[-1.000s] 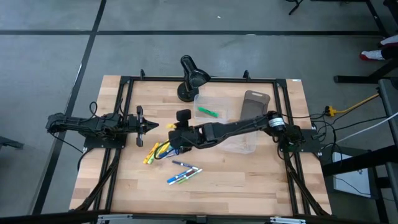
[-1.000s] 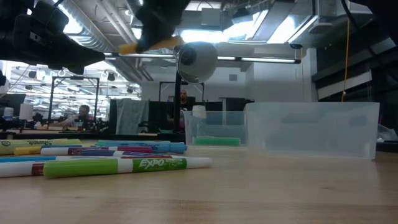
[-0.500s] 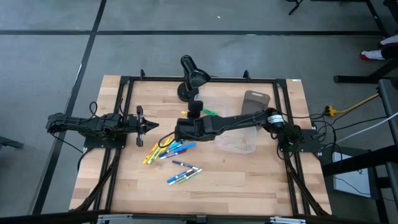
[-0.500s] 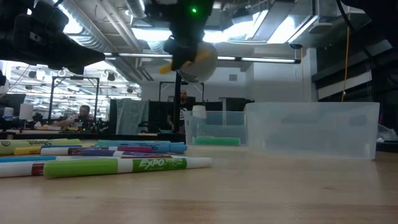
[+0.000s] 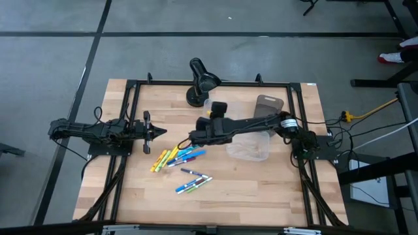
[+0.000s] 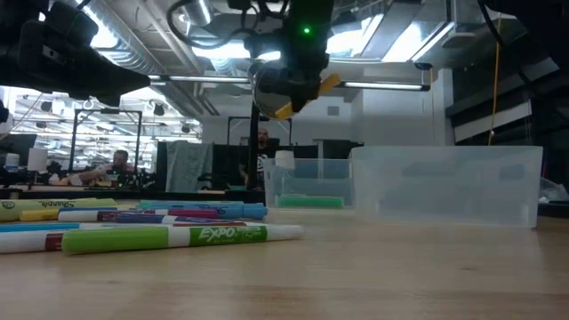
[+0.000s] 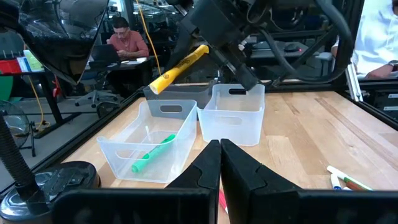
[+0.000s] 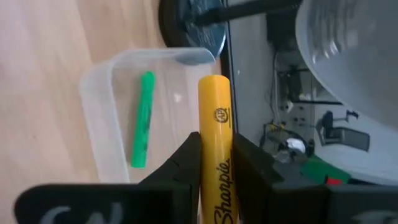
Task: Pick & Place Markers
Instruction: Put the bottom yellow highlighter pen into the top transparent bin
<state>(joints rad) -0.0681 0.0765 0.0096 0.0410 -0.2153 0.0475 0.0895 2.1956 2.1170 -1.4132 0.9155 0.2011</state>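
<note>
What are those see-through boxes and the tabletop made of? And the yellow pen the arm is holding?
The bins look like clear, slightly frosted plastic: the green marker shows through the wall. The tabletop seems pale wood with visible plank lines. The yellow marker in the right gripper looks like smooth, glossy plastic with printed lettering.

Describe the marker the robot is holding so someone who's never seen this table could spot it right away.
Find the two clear bins at the table's far side. Above them, the right gripper grips a yellow Sharpie marker. It is the only marker in the air; one green marker lies in a bin.
</note>
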